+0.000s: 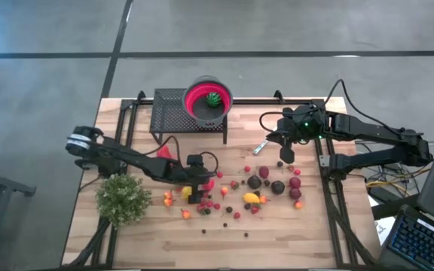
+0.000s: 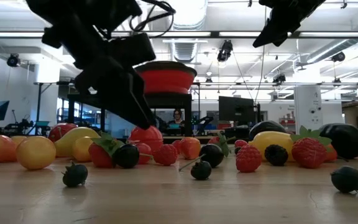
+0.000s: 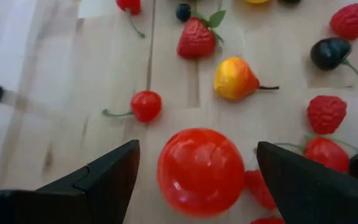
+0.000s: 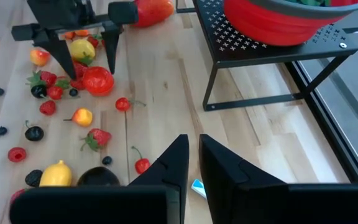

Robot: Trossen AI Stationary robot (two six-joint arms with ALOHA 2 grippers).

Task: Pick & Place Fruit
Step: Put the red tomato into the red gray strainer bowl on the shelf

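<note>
I am at the picking step, and my left fingers (image 3: 197, 180) hang spread wide, one on each side of a round glossy red fruit (image 3: 201, 171) that sits on the bench (image 1: 292, 241); they grasp nothing yet and, as far as I can see, do not touch it. That red fruit is my landmark: the rest of the fruit lies scattered around it, a small cherry (image 3: 146, 105) just beside it, a yellow-orange piece (image 3: 235, 78) and a strawberry (image 3: 196, 40) a little farther off, and two raspberries (image 3: 326, 114) off to one side. The red bowl (image 1: 208, 98), which I take to be where the fruit goes, stands well apart from the red fruit on a black perforated stand (image 1: 170, 114) at the bench's far edge, with something green already inside. My right fingers (image 4: 191, 163) are nearly pressed together with nothing between them, held in the air well to the right of both the red fruit and the stand. Next I judge my left fingers must drop a touch lower and close squarely on the round fruit, since its smooth skin could slip, then lift it clear of its neighbours and carry it over to the bowl
</note>
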